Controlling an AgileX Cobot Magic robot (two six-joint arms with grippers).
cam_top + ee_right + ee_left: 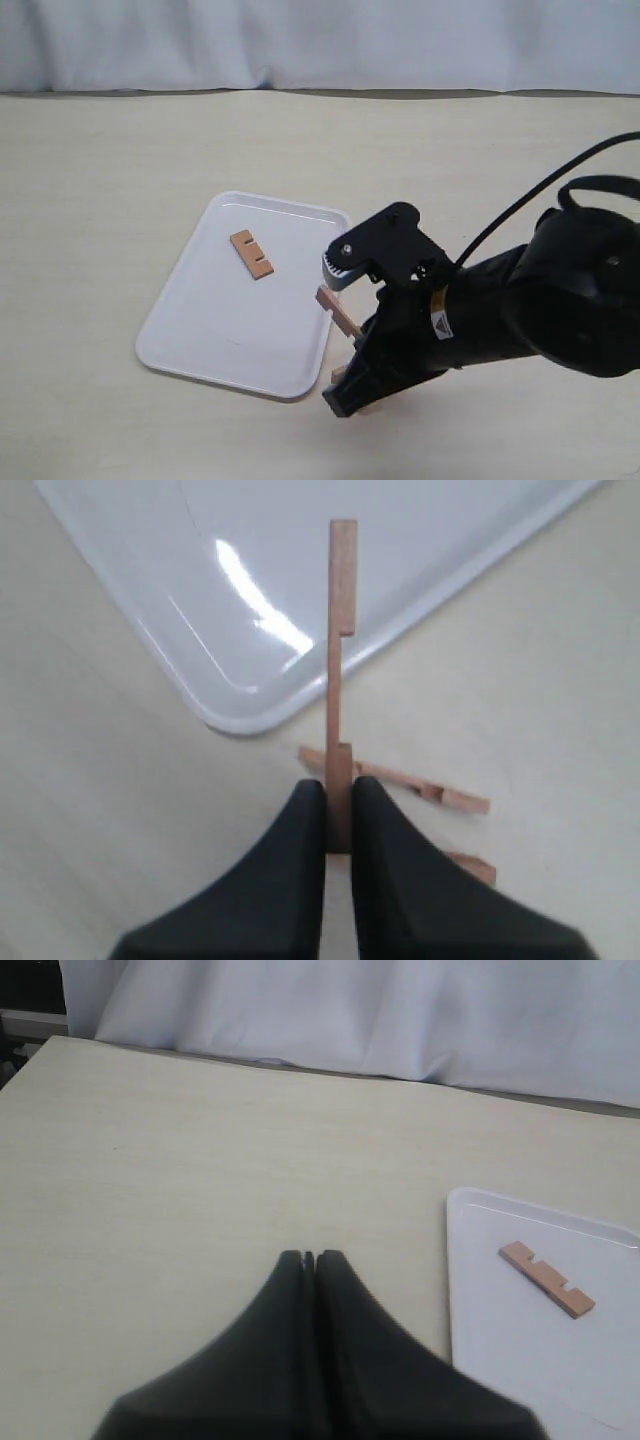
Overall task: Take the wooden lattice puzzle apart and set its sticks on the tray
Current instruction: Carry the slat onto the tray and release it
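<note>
The white tray (200, 320) lies on the table with one notched stick (251, 253) resting flat in its far half. My right gripper (338, 785) is shut on a second stick (341, 620), held edge-up off the table by the tray's near right corner (240, 715); that stick (336, 312) juts out toward the tray. Two more sticks lie on the table under this gripper, one (415, 783) in full view, the other (472, 866) mostly hidden by a finger. The lattice is apart. My left gripper (309, 1256) is shut with nothing in it, over bare table beside the tray (480, 1310).
A white curtain (320, 45) hangs along the table's far edge. The right arm's black body and cable (540, 290) cover the table's near right part. The beige tabletop (90, 200) runs wide to the tray's left and behind it.
</note>
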